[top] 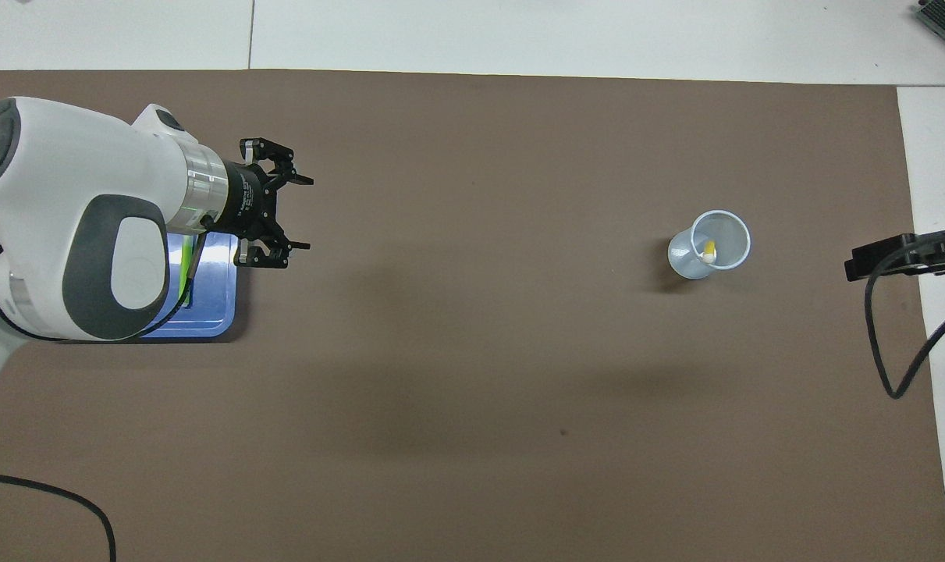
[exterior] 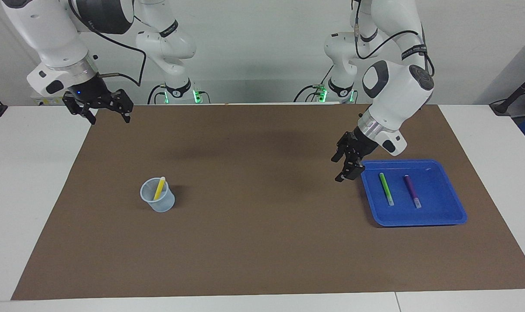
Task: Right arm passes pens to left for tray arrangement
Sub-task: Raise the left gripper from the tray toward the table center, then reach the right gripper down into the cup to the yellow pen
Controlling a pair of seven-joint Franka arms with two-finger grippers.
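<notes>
Mat middle: the brown mat point(exterior: 262, 242) lies bare between the cup point(exterior: 158, 197) and the tray point(exterior: 440, 216), a broad lane.
Cup: stands alone toward the right arm's end, a yellow pen point(exterior: 159, 187) sticking up above its rim (the one upright thing on the mat).
Tray edge: the left gripper point(exterior: 344, 164), fingers spread and empty, hangs over the mat just beside the tray's rim.
Tray floor: green pen point(exterior: 386, 189) and purple pen point(exterior: 412, 191) lie apart, bare blue around them.
Right arm's corner: the right gripper point(exterior: 107, 113) waits, fingers apart, above the mat's corner, well apart from the cup.
</notes>
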